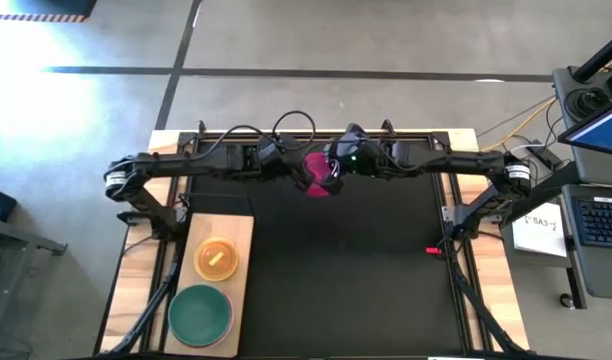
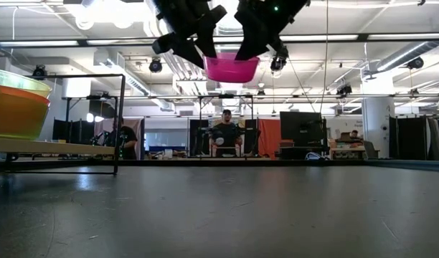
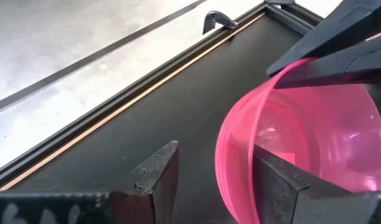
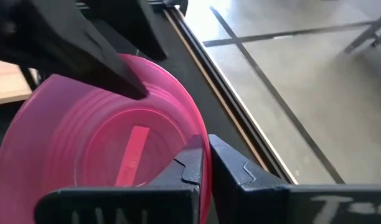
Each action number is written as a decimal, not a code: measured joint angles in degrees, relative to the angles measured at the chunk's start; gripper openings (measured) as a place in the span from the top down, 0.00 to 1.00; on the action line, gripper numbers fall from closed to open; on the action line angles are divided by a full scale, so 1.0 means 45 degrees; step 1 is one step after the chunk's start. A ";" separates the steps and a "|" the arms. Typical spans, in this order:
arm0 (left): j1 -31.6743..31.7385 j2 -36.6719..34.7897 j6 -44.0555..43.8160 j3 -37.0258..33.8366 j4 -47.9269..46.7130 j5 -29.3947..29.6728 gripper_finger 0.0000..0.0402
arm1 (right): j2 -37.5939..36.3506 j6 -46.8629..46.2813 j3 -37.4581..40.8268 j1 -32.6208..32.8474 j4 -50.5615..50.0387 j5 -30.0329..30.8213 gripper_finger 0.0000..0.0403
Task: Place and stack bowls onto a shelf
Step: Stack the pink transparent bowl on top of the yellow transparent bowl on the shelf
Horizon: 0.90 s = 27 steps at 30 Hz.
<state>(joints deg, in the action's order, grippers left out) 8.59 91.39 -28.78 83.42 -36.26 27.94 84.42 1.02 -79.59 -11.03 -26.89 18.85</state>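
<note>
While right end effector [image 4: 205,163] pinches magenta bowl [image 1: 321,177] rim high over worktop, left end effector [image 3: 216,175] straddles opp. rim, fingers apart, not clamped.

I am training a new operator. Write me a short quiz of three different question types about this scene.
1. True or false: the magenta bowl rests on the black mat.
2. Which tool is shut on the magenta bowl's rim? A) left tool B) right tool
3. Fill in: the shelf carries a yellow bowl and a ____ bowl.

Key: 1 false, it is held in the air. 2 B. 3 teal-green.
</note>
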 joint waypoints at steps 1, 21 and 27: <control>0.0008 0.0044 0.0007 0.0001 0.0025 0.0000 0.62 | 0.0000 0.0082 0.0000 0.0078 0.0051 0.0005 0.98; 0.0057 0.0090 0.0667 0.0000 -0.0102 -0.0990 0.99 | -0.0453 -0.0404 -0.0146 0.0194 -0.0765 -0.2226 0.70; 0.0154 0.0090 0.0544 -0.0015 -0.0621 -0.1272 1.00 | -0.0873 -0.0904 -0.0146 -0.0095 -0.1924 -0.2295 0.49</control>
<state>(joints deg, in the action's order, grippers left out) 9.29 91.79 -26.33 83.35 -39.05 22.22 80.49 -3.05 -80.25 -11.45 -35.55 8.53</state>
